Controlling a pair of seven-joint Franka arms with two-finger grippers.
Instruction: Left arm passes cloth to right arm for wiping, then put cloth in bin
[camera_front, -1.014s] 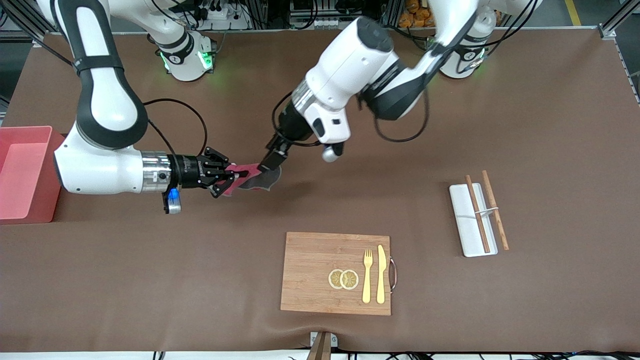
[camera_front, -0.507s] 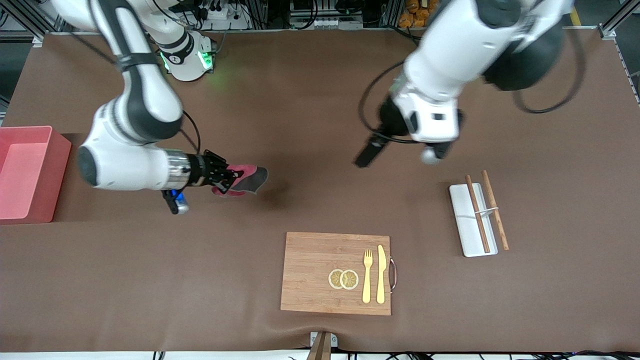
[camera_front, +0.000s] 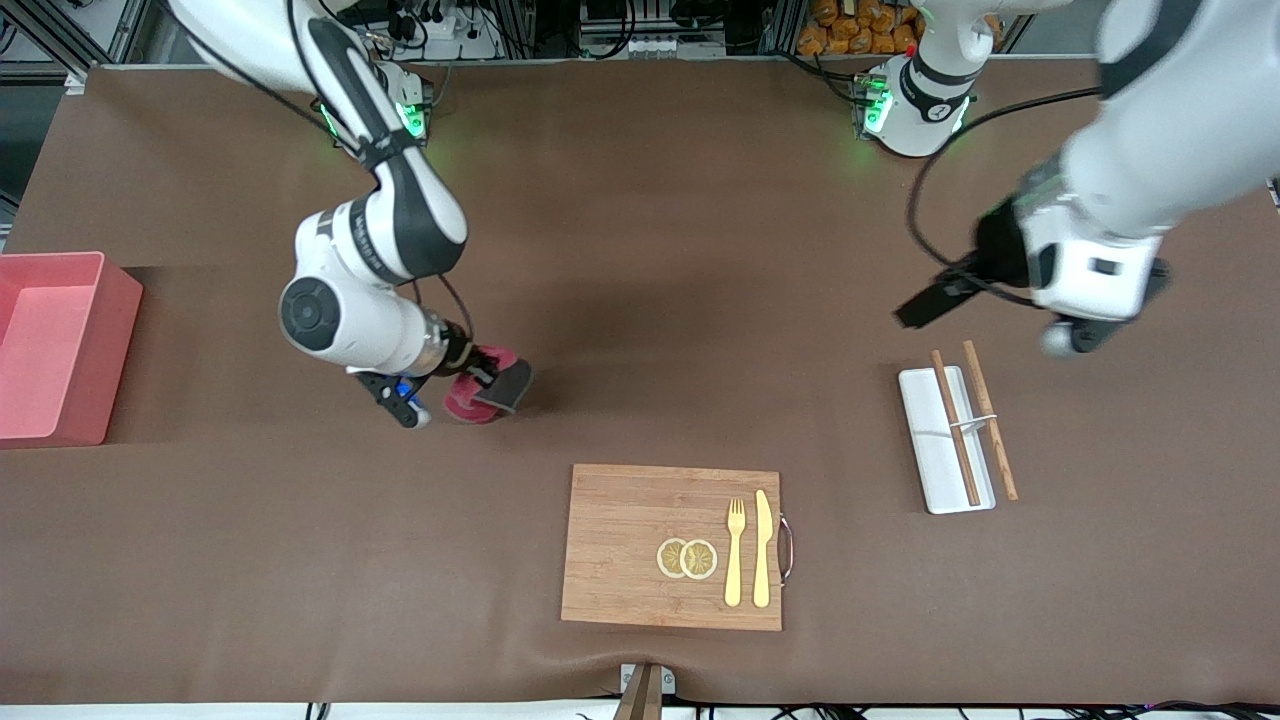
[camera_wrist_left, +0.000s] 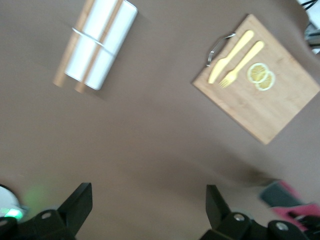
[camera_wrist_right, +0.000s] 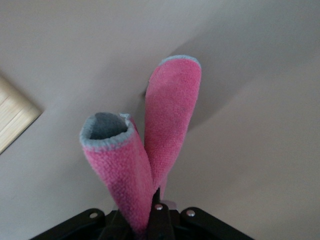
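Note:
My right gripper (camera_front: 476, 376) is shut on the pink and dark grey cloth (camera_front: 488, 396) and holds it low over the table's middle, a little farther from the front camera than the cutting board. In the right wrist view the cloth (camera_wrist_right: 170, 115) hangs folded in two lobes from the shut right gripper (camera_wrist_right: 156, 212); I cannot tell whether it touches the table. My left gripper (camera_front: 925, 300) is open and empty, up in the air over the table by the white tray. Its fingers (camera_wrist_left: 80, 205) stand wide apart with bare table between them. The pink bin (camera_front: 112, 345) stands at the right arm's end of the table.
A wooden cutting board (camera_front: 620, 540) with lemon slices, a fork and a knife lies near the table's front edge. A white tray (camera_front: 935, 450) with chopsticks lies toward the left arm's end. The left wrist view also shows the board (camera_wrist_left: 280, 105) and the tray (camera_wrist_left: 102, 45).
My left gripper has let go of the cloth and pulled away toward its own end of the table. My right arm has turned with the cloth and lowered it toward the table.

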